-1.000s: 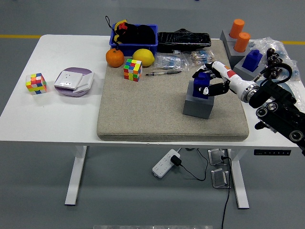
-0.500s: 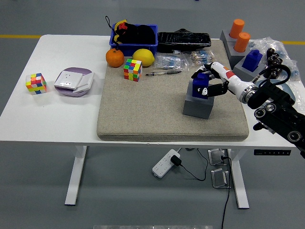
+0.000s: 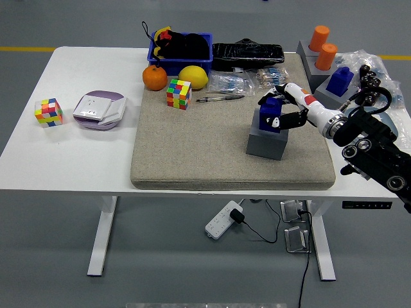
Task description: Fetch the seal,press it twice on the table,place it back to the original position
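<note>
White table, beige mat on top. Blue seal is seated upright on the grey base, right side of mat. Right hand is wrapped around seal from the right; left arm not seen.

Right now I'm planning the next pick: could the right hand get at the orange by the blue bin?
Probably not at once: the right hand is shut on the blue seal atop the grey block. The orange sits across the mat, with the lemon and a Rubik's cube close beside it on the hand's side.
</note>
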